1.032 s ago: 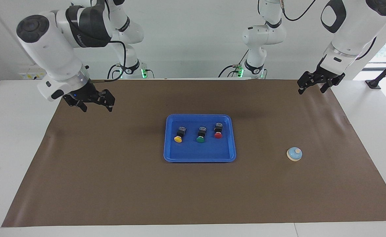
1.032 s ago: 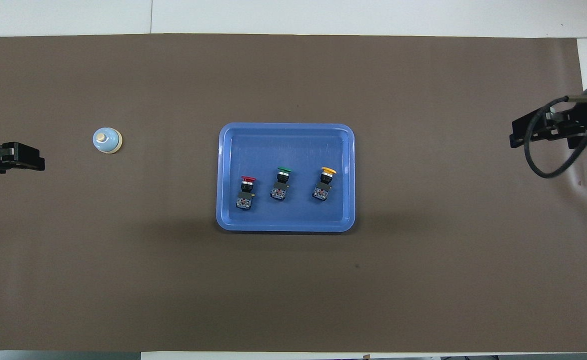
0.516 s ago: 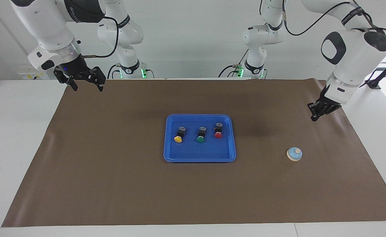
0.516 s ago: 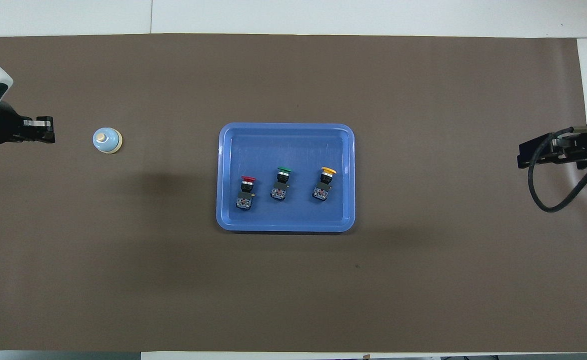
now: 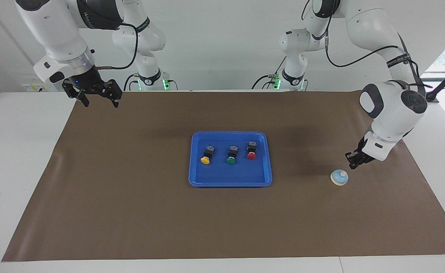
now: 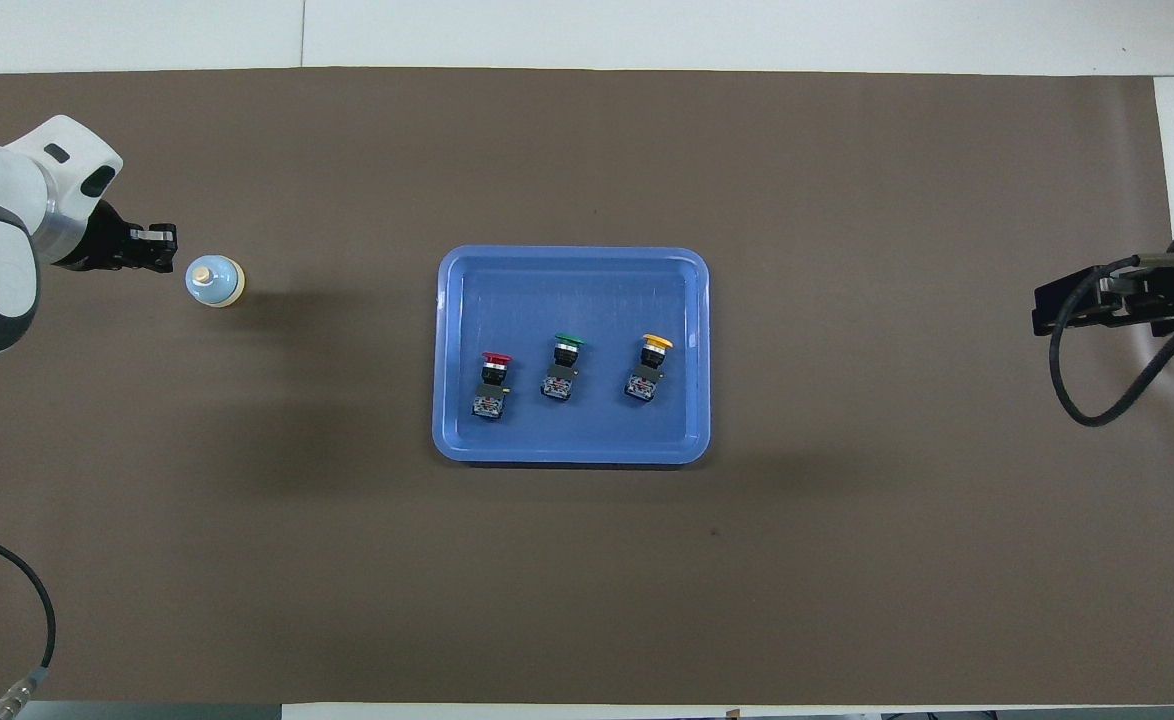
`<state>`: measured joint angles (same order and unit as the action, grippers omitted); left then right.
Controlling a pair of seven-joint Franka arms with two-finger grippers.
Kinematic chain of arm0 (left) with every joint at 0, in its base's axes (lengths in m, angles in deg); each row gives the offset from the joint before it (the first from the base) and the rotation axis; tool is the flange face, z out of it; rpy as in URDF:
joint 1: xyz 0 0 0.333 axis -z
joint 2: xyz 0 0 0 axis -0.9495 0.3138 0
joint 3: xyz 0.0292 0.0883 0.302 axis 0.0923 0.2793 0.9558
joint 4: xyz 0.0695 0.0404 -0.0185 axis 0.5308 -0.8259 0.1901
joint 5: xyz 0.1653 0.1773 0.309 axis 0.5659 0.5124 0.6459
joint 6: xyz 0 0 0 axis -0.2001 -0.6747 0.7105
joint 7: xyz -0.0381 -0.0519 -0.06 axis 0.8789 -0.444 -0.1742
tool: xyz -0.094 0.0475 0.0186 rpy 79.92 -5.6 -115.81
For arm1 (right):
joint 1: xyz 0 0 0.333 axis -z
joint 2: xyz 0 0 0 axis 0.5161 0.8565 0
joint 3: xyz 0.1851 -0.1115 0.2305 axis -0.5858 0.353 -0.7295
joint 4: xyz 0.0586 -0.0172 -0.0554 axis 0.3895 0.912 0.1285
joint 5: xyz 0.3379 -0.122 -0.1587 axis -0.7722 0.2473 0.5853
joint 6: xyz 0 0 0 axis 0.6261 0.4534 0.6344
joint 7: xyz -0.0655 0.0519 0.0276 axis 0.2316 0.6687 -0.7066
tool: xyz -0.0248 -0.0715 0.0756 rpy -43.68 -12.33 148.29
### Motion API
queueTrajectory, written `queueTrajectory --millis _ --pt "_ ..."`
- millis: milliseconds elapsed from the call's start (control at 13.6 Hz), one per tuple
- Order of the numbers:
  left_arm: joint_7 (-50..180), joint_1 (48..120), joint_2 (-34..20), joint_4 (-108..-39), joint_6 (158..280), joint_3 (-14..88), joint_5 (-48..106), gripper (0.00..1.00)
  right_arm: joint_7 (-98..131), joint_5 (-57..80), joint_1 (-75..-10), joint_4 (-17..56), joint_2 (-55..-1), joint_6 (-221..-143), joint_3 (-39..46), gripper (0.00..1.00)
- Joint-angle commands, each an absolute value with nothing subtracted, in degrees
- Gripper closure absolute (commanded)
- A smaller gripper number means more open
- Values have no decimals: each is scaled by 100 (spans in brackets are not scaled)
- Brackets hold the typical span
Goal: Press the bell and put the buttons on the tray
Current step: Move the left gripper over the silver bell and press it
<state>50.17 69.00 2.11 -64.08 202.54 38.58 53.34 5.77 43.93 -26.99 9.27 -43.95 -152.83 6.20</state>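
Pressing pending: left gripper (image 5: 350, 163), fingertips together, just beside bell (image 5: 339, 177) at the left arm's end; buttons (image 5: 229, 154) on tray (image 5: 230, 182); centre over knob, descend gently; right gripper (image 5: 98, 98) apart, waiting.

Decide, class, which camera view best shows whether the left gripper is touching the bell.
The facing view: it shows the shut left gripper raised, just short of the bell, a visible gap between them. The overhead view shows the gripper right beside the bell, but hides its height.
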Motion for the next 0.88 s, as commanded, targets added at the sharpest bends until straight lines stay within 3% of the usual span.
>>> queueTrajectory --millis 0,295,590,811 --pt "5109 6951 468 -6262 20486 3859 5342 100 664 4430 -2597 1016 -4491 -15270 547 0" --pt "5118 6943 513 -6323 20601 3868 5377 100 664 4430 -2588 1025 -4491 -15270 555 0" --pt "5241 6960 575 -6858 21136 3868 5386 100 664 4430 -2588 1016 -4491 -15270 547 0" --pt "5232 6960 583 -6720 20980 3876 5386 100 664 4430 -2588 1024 -4491 -15270 547 0"
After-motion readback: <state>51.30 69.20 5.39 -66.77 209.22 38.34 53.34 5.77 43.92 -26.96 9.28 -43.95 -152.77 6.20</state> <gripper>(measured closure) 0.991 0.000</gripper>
